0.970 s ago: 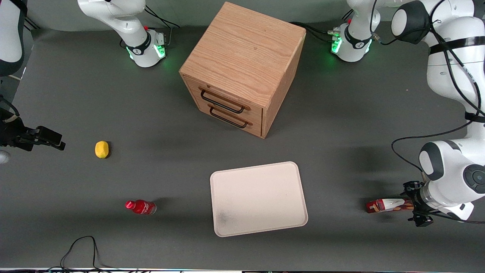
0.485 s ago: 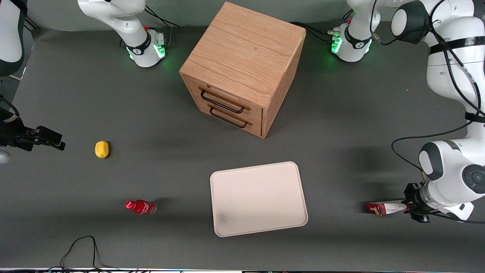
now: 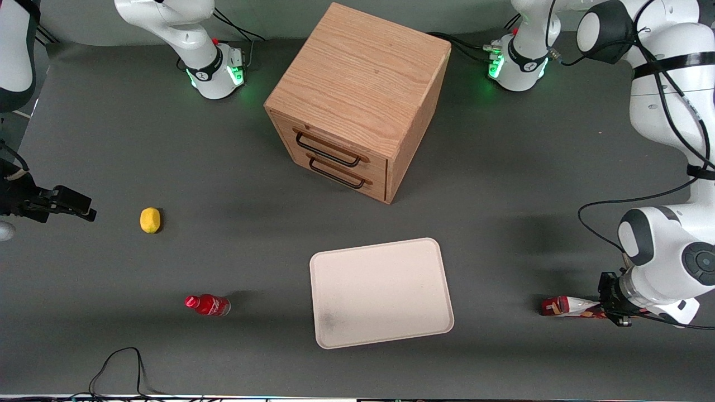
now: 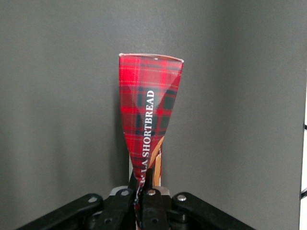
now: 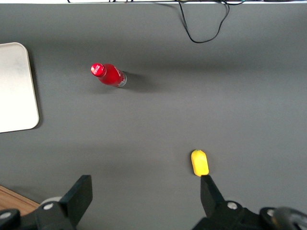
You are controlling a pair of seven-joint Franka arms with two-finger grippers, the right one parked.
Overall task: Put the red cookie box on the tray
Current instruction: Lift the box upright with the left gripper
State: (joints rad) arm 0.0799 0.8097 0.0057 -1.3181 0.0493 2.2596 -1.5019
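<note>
The front view looks steeply down from high above the table's near edge, taking in the wooden cabinet, the tray and both arm bases. The left wrist view sits close over the gripper, facing along the red cookie box pinched between its fingers. The right wrist view looks down from higher up (farther off), sharing the tray, red bottle and lemon with the front view.

Tool has pinched and rolled red cookie box edge-up
</note>
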